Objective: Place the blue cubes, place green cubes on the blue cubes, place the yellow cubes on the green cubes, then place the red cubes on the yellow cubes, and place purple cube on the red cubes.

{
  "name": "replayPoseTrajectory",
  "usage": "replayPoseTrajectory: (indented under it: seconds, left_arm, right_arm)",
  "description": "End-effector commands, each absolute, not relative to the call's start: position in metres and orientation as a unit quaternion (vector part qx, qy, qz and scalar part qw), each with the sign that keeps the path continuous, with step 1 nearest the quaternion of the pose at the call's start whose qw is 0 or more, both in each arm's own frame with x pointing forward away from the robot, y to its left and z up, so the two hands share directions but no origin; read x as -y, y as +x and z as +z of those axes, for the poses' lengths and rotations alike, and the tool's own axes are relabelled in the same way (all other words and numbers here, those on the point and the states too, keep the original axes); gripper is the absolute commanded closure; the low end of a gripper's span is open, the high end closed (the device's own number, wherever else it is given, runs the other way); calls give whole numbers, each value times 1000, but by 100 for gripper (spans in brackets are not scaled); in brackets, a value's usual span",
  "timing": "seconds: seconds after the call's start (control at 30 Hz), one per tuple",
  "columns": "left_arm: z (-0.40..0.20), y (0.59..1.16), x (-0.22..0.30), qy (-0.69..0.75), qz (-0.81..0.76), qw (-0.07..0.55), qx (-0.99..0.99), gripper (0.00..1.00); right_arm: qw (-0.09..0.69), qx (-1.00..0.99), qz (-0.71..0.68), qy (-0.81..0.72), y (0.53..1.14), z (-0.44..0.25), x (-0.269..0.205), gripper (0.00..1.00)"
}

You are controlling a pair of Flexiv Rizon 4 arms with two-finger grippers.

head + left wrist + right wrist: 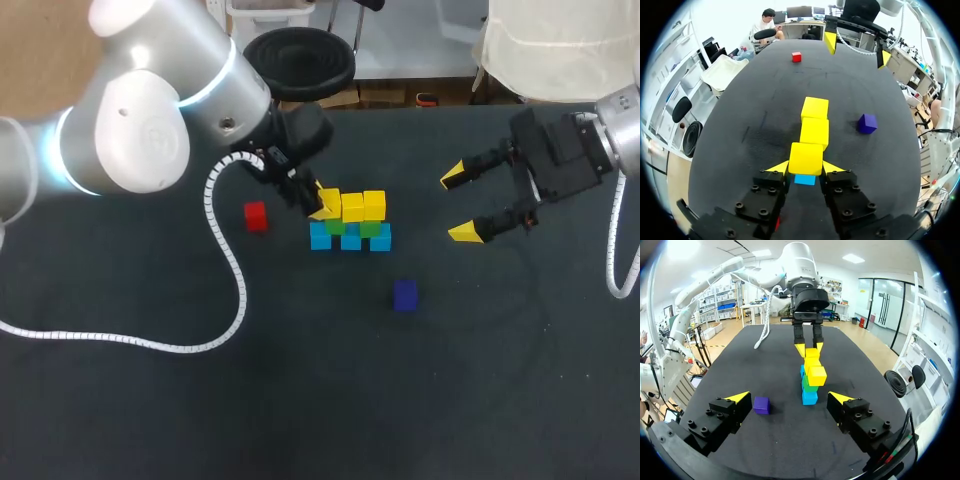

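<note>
In the head view, the left gripper [321, 203] is at the left end of the stack [350, 238] of blue, green and yellow cubes. A red cube [256, 216] lies near it, and the purple cube [405, 295] lies apart from the stack. In the left wrist view, its fingers are clamped on the nearest yellow cube [805, 157]. In the right wrist view, the right gripper [790, 397] has its fingers wide apart, with the stack ahead of it.

1. Your left arm [140, 130] is a bulky silver-grey shell with rounded joints and a glowing pale-blue ring [225, 70].
2. You see a white spiral-wrapped cable [228, 262] trailing from its wrist; your right arm [625, 125] carries a similar one.
3. Your left gripper [806, 167] and right gripper [789, 399] are black blocks with round screw heads [755, 189] and wedge-shaped yellow tips [737, 397].
</note>
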State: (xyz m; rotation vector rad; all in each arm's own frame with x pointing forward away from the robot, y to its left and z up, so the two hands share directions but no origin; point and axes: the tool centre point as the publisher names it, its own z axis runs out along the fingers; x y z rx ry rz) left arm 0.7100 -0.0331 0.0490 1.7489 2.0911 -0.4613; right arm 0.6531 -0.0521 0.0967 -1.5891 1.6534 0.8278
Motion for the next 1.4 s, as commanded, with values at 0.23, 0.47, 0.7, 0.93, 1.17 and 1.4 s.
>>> replayPoseTrajectory:
  seconds: [0.23,0.47,0.7,0.93,1.17,1.4]
  left_arm:
    - [49,711,36,623,-163,183,-743,100]
    - [46,711,33,621,-163,183,-745,100]
    - [46,710,32,620,-163,181,-745,97]
    - [46,712,33,621,-162,182,-745,98]
    - [45,714,34,622,-160,181,-745,98]
    - [44,715,35,622,-160,179,-745,97]
  right_arm:
    - [345,-636,319,-612,653,96,52,0]
    - [345,-636,319,-612,653,96,52,0]
    - [345,-636,319,-612,653,96,52,0]
    - [345,-636,319,-612,653,96,52,0]
    - [345,-636,319,-612,653,96,52,0]
    - [345,-636,319,-612,653,96,52,0]
